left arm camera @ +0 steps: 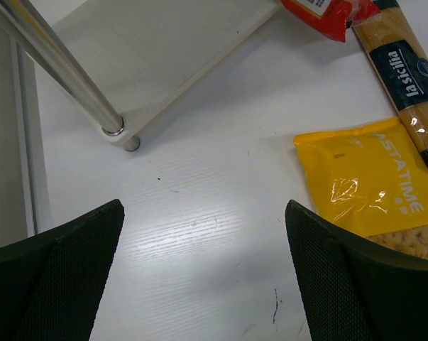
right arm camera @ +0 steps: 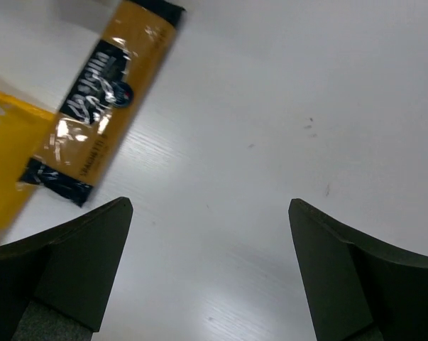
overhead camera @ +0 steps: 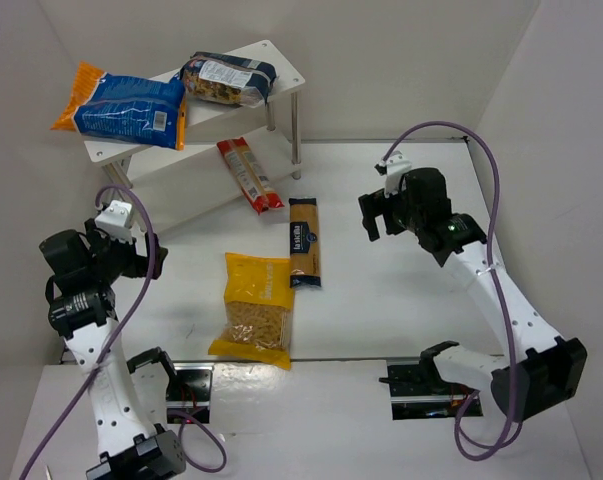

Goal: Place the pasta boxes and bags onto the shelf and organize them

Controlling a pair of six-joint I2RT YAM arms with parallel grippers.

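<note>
Left wrist view: the left gripper (left arm camera: 203, 213) is seen spread wide, nothing grasped, the yellow windowed bag (left arm camera: 363, 185) lying ahead to its right; the right gripper (right arm camera: 210, 209) is likewise spread, empty.

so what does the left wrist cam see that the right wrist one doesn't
Only left wrist: the shelf's lower board, a silver leg, the thin red packet at its tip, and the open left gripper. Only right wrist: just the open right gripper. Both: the slim orange-brown box beside the yellow bag, on the white table.
</note>
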